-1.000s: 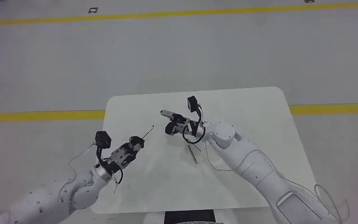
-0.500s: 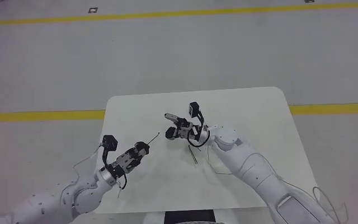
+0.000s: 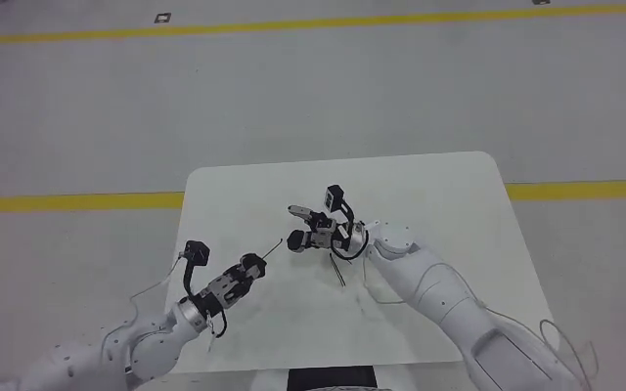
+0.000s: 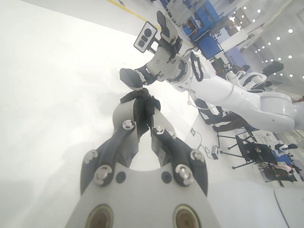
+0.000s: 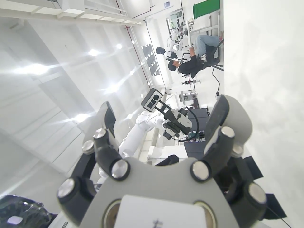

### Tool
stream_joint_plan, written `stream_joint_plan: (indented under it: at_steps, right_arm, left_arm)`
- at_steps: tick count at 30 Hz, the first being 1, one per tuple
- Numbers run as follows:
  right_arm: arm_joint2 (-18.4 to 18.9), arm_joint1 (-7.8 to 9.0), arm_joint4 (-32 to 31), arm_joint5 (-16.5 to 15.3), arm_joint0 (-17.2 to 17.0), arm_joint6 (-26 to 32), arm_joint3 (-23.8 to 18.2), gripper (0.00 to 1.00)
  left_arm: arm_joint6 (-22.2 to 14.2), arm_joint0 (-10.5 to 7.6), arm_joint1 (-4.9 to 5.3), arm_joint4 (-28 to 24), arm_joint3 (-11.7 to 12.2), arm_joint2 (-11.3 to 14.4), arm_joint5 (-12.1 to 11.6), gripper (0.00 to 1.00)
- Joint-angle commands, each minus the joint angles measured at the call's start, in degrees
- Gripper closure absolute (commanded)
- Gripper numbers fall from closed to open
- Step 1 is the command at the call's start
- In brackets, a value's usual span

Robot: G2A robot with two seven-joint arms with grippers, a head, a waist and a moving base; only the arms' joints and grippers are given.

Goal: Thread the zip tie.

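The thin black plastic zip tie (image 4: 142, 112) is held up off the white round-cornered table (image 3: 440, 186). It is pinched between the two fingers of the left gripper (image 4: 140, 102), which are pressed together on it. In the top view, one thin end of the tie is seen sticking out past those fingers, toward the other arm.

The right gripper (image 5: 165, 117) is found just beside that end, over the middle of the table. Its two fingers are spread wide apart and nothing is held in them. One dark fingertip (image 4: 130, 81) is seen very close to the tie, but whether it touches cannot be told.

So the first part looks done: the tie is up off the table and gripped well. The rest looks left to do. No loop is seen, and the thin end is not seen going through the little box at the other end (that box cannot be made out, as the tie looks bunched up between the fingers). It is judged that the free end must next be caught by the right gripper, then bent round and pushed through the hole. Only a small part of the job is thought to be done.

A second thin dark strip (image 3: 338, 273) is seen lying flat on the table near the right arm. What it is cannot be told.
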Motion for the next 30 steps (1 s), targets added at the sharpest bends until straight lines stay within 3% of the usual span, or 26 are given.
stream_joint_plan:
  at_steps: [1, 7, 15, 19, 21, 30]
  right_arm:
    - [0.0, 0.0, 0.0, -0.01, -0.01, 0.01, -0.01, 0.0]
    - [0.74, 0.25, 0.18, 0.27, -1.27, 1.47, 0.11, 0.0]
    - [0.99, -0.19, 1.77, -1.34, -0.63, 8.38, 2.85, 0.0]
    - [0.41, -0.96, 2.69, -2.22, -0.02, 9.71, 4.72, 0.0]
    - [-0.08, -1.36, 2.77, -2.12, 0.4, 10.12, 5.65, 0.0]
    - [0.24, -1.42, 3.09, -2.13, -0.26, 8.59, 5.19, 0.0]
  left_arm:
    - [0.0, 0.0, 0.0, -0.01, 0.0, 0.0, 0.0, 1.0]
    - [-2.94, 0.85, -0.71, -6.51, -0.33, -0.47, 0.0, 1.0]
    - [-6.52, 2.55, -1.04, -16.87, -3.52, -2.69, 0.0, 1.0]
    - [-10.36, 4.02, -1.19, -21.6, -4.72, -4.71, 0.0, 1.0]
    - [-12.3, 4.32, -1.2, -21.88, -4.71, -5.48, 0.0, 1.0]
    - [-12.58, 4.49, -1.57, -23.03, -4.37, -5.79, 0.0, 1.0]
